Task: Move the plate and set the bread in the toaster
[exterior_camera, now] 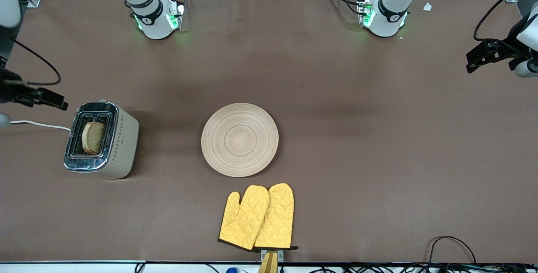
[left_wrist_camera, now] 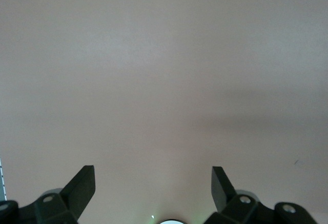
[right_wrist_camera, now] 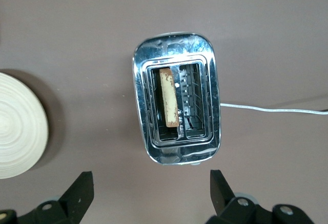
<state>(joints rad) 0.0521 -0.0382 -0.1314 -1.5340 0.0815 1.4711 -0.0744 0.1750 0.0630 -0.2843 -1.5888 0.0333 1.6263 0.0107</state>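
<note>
We see the bench (exterior_camera: 378, 159) mostly bare, with wide open room around everything. The plate (exterior_camera: 240, 140) lies mid-bench, empty, just beside yellow mitts (exterior_camera: 258, 217) that sit nearer the camera. The toaster (exterior_camera: 101, 140) stands at the right arm's end, well apart from the plate, its slots running toward and away from the camera. The bread (exterior_camera: 93, 137) stands in one slot, its top edge showing above the chrome. The right gripper (right_wrist_camera: 151, 193) hangs above the toaster, jaws wide and empty. The left gripper (left_wrist_camera: 154, 188) waits over bare bench at its own end, jaws wide. We judge both steps done; any retreat has clear room.
</note>
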